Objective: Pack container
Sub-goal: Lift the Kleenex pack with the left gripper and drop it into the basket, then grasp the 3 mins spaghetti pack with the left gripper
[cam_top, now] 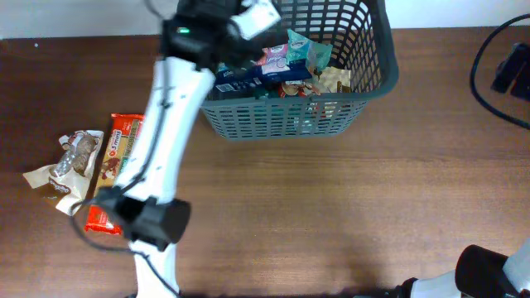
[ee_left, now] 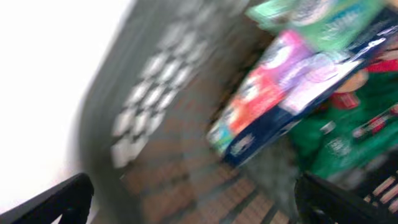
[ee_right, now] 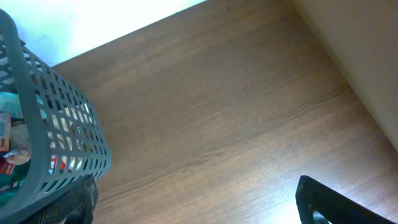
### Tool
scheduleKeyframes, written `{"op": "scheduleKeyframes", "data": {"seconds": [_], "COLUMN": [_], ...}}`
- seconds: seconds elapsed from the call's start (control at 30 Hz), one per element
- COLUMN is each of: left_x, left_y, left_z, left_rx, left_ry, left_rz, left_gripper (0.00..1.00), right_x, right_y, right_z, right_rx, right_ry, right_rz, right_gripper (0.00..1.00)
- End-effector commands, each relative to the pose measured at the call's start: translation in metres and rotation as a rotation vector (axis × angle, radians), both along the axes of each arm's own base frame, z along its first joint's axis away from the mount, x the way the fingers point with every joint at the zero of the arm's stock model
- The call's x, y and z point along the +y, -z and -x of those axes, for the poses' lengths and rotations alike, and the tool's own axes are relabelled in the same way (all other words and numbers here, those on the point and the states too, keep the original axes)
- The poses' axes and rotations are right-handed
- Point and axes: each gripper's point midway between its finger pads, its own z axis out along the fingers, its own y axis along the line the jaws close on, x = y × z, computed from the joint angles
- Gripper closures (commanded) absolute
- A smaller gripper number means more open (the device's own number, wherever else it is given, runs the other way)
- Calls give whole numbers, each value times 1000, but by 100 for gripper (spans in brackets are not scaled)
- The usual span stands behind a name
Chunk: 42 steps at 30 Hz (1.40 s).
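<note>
The dark grey lattice container (cam_top: 281, 116) stands at the back centre of the table and holds several snack packets (cam_top: 286, 51). My left gripper (cam_top: 248, 37) hangs over its left part. In the blurred left wrist view the gripper (ee_left: 199, 199) is open and empty above the container's wall (ee_left: 143, 87), with a blue and red packet (ee_left: 280, 93) and a green packet (ee_left: 348, 137) to its right. My right gripper (ee_right: 199, 199) is open and empty over bare table, with the container (ee_right: 56, 124) at its left.
A red and brown snack packet (cam_top: 116, 157) and a crumpled pale packet (cam_top: 70, 161) lie on the table's left, partly under my left arm. My right arm (cam_top: 489, 277) sits at the front right corner. Black cables and a device (cam_top: 509, 70) are at the back right.
</note>
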Motion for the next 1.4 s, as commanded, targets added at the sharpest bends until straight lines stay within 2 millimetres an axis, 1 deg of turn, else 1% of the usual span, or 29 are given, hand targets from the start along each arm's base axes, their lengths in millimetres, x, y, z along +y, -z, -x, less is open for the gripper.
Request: {"op": "scheduleKeyframes", "data": {"seconds": [0.0, 0.03, 0.07, 0.1, 0.17, 0.2, 0.23, 0.27, 0.3, 0.43, 0.5, 0.53, 0.67, 0.73, 0.83, 1.0, 1.03, 1.1, 1.13, 1.37], "left_x": [73, 102, 135, 151, 173, 178, 182, 187, 203, 225, 236, 242, 249, 255, 265, 285, 286, 285, 279, 275], "left_y": [-65, -69, -64, -57, -37, -21, -10, 8, 53, 121, 151, 173, 201, 216, 236, 257, 261, 271, 282, 322], "left_z": [22, 33, 48, 56, 71, 79, 84, 92, 108, 140, 154, 162, 166, 168, 166, 166, 166, 163, 162, 164], "left_rx": [-109, -94, -50, -13, 90, 165, 216, 293, 444, 642, 705, 735, 756, 754, 731, 725, 728, 747, 780, 865], "left_ry": [-206, -277, -396, -466, -561, -588, -601, -617, -701, -812, -853, -873, -851, -867, -885, -910, -914, -901, -873, -870], "left_rz": [85, 97, 136, 166, 236, 279, 296, 309, 300, 213, 155, 118, 90, 97, 109, 133, 140, 177, 214, 214], "left_gripper": [2, 2, 2, 2, 2, 2, 2, 2, 2, 4, 4, 4, 3, 3, 3, 3, 3, 5, 8, 7], "right_x": [-1, -1, -1, -1, -1, -1, -1, -1, -1, -1, -1, -1, -1, -1, -1, -1, -1, -1, -1, -1], "right_y": [2, 2, 2, 2, 2, 2, 2, 2, 2, 2, 2, 2, 2, 2, 2, 2, 2, 2, 2, 2], "right_z": [-1, -1, -1, -1, -1, -1, -1, -1, -1, -1, -1, -1, -1, -1, -1, -1, -1, -1, -1, -1], "right_rx": [1, 1, 1, 1, 1, 1, 1, 1, 1, 1, 1, 1, 1, 1, 1, 1, 1, 1, 1, 1], "right_ry": [8, 8, 8, 8, 8, 8, 8, 8, 8, 8, 8, 8, 8, 8, 8, 8, 8, 8, 8, 8], "right_rz": [-12, -12, -12, -12, -12, -12, -12, -12, -12, -12, -12, -12, -12, -12, -12, -12, -12, -12, -12, -12], "right_gripper": [1, 1, 1, 1, 1, 1, 1, 1, 1, 1, 1, 1, 1, 1, 1, 1, 1, 1, 1, 1]}}
